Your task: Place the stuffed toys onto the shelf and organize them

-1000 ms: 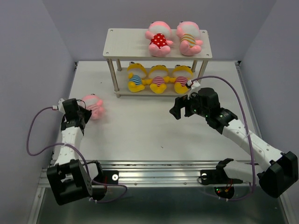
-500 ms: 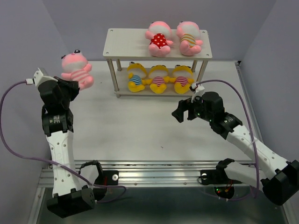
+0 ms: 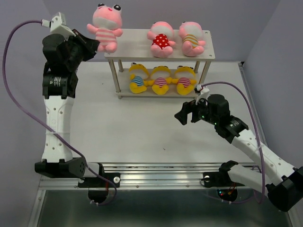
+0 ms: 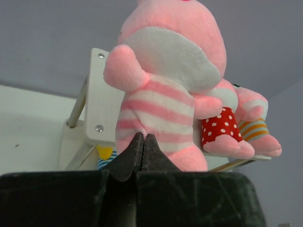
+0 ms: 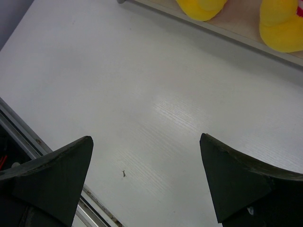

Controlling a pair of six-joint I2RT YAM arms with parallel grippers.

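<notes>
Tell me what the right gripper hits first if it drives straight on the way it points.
Probably the bare table, short of the shelf's lower board; the open right gripper points down at it, nothing between.

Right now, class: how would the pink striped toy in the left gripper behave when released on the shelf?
Probably soft and light: the left gripper holds the pink striped toy aloft by pinched fabric. Likely tips easily: its head looks as big as its body.

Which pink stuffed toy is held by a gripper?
The pink-and-white striped toy, held upright in the left gripper at the shelf's left end. The polka-dot toy and orange-striped toy lie on top.
</notes>
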